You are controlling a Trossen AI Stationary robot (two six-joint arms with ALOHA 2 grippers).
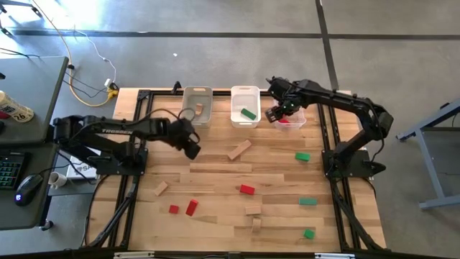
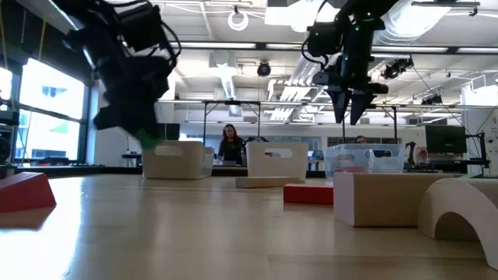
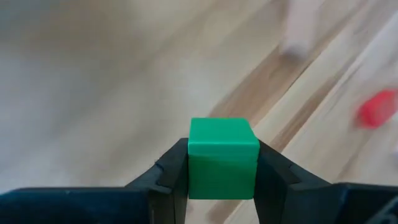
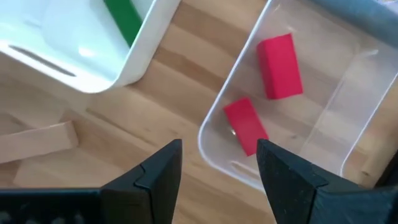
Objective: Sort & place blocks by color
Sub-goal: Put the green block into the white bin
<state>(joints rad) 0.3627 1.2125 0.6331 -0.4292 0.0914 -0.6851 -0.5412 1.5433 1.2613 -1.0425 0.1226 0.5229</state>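
My left gripper is shut on a green cube, left of the table's middle and above the wood. In the low view the cube shows green under the dark fingers. My right gripper stands open and empty over the near left rim of the clear bin. Two red blocks lie in that bin. A white bin beside it holds a green block, and a greyish bin holds a tan piece. My left gripper pinches the green cube by two opposite side faces, one finger on each. The fingers slant down from the table's left side. The cube sits square between them, its top face showing, lifted clear of the table.
Loose blocks lie on the table. There is a tan plank at the middle. Green ones lie on the right. Red ones and tan pieces lie nearer the front.
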